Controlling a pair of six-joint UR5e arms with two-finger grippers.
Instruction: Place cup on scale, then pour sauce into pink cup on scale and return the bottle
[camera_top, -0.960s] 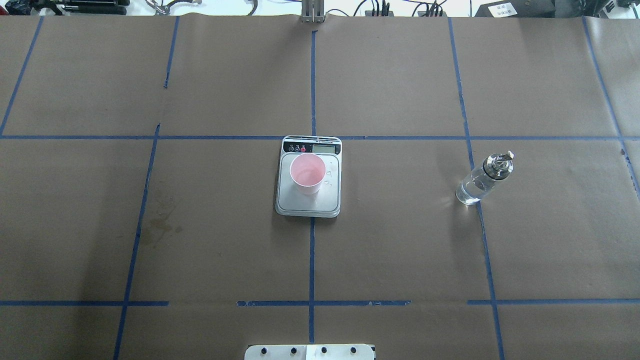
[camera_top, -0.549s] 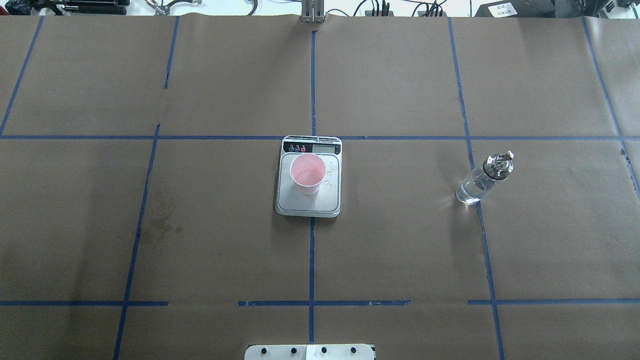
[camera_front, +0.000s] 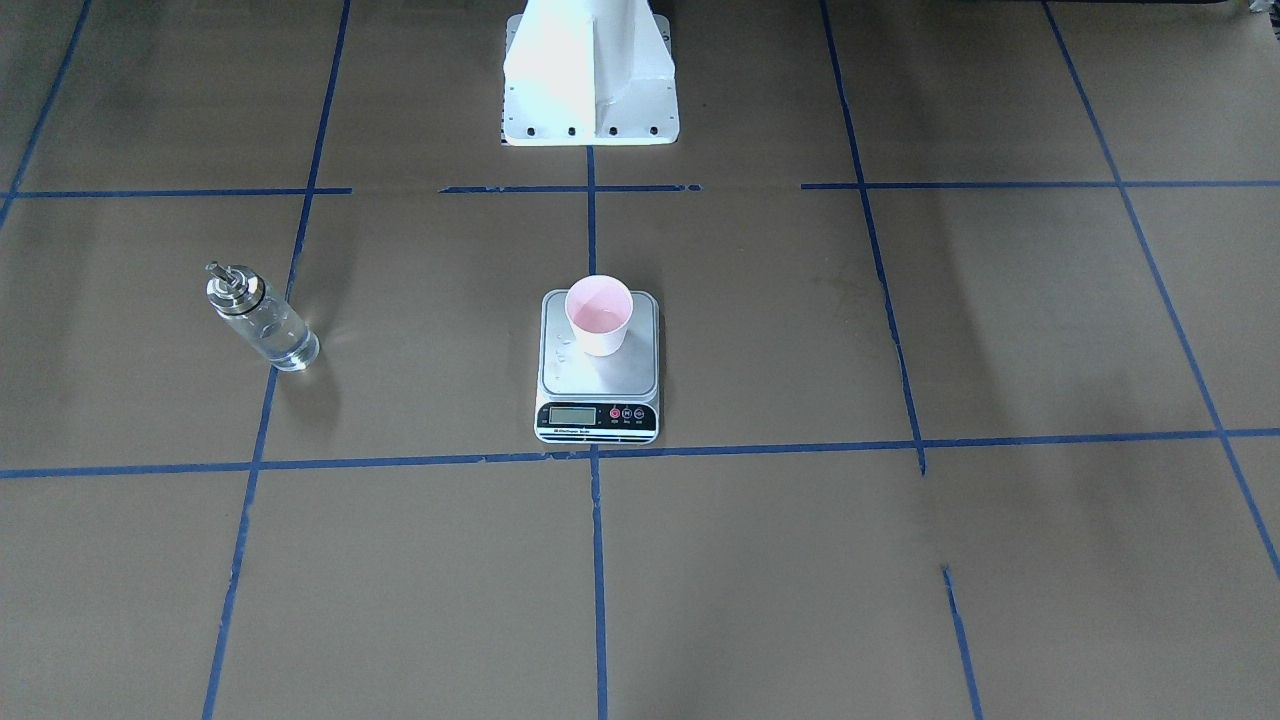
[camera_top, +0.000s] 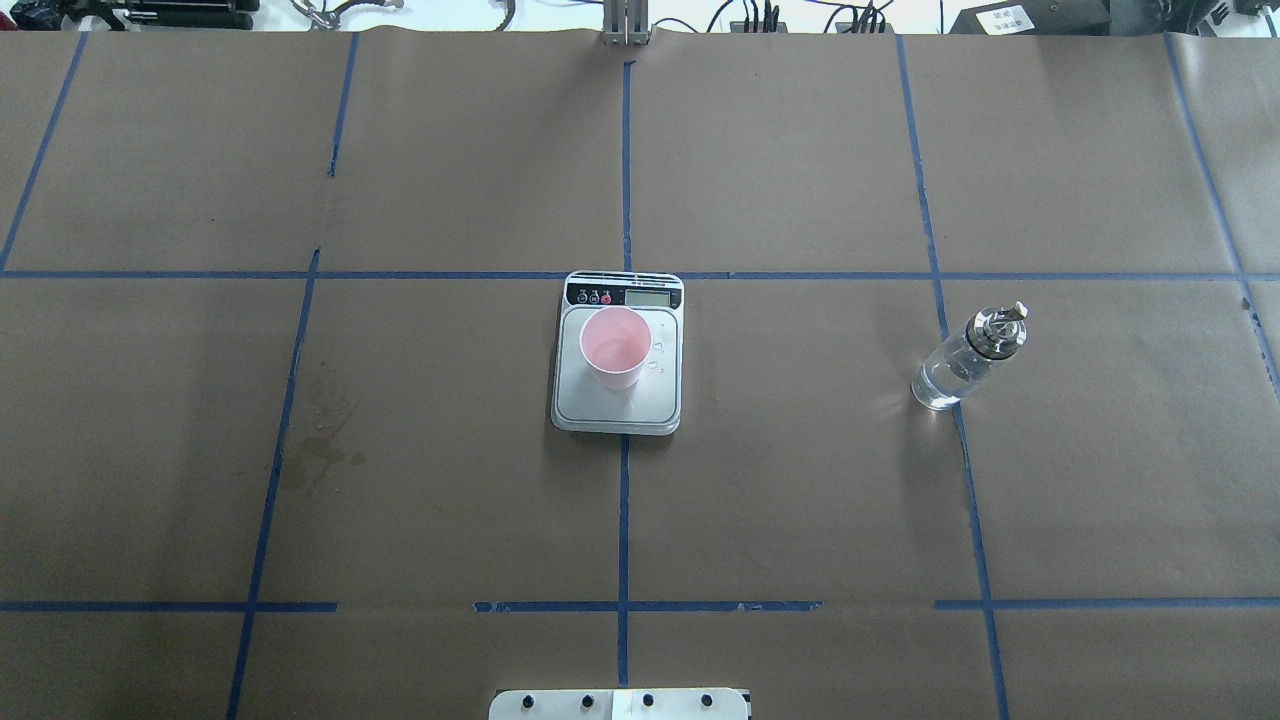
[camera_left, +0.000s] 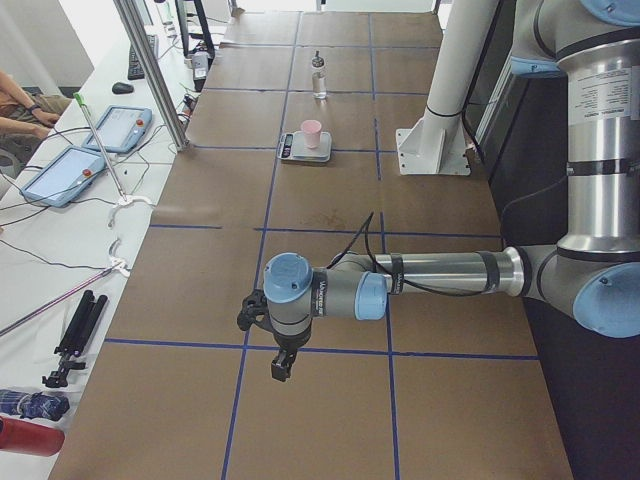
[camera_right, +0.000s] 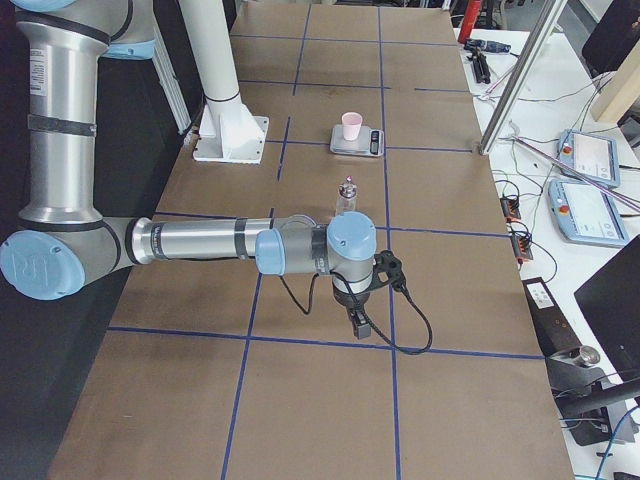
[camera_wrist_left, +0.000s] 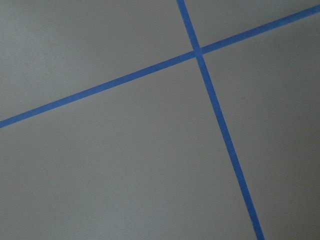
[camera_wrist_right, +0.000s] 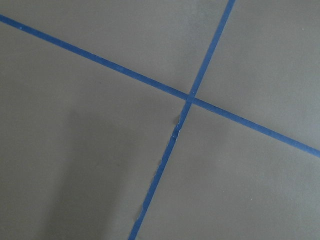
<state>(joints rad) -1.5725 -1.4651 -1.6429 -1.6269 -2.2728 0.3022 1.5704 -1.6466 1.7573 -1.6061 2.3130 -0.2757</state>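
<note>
The pink cup (camera_top: 613, 345) stands upright on the silver scale (camera_top: 620, 405) at the table's middle; it also shows in the front view (camera_front: 598, 315). The clear glass bottle (camera_top: 965, 358) with a metal spout stands upright on the table, far to the scale's right, on a blue tape line. No stream of sauce shows. My left gripper (camera_left: 281, 365) shows only in the exterior left view, far from the scale; I cannot tell if it is open. My right gripper (camera_right: 358, 322) shows only in the exterior right view, a little short of the bottle (camera_right: 346, 196); I cannot tell its state.
Brown paper with blue tape lines covers the table. A few droplets (camera_top: 657, 355) lie on the scale beside the cup. A faint stain (camera_top: 320, 450) marks the paper to the left. The white robot base (camera_front: 590, 70) stands behind the scale. Both wrist views show only paper and tape.
</note>
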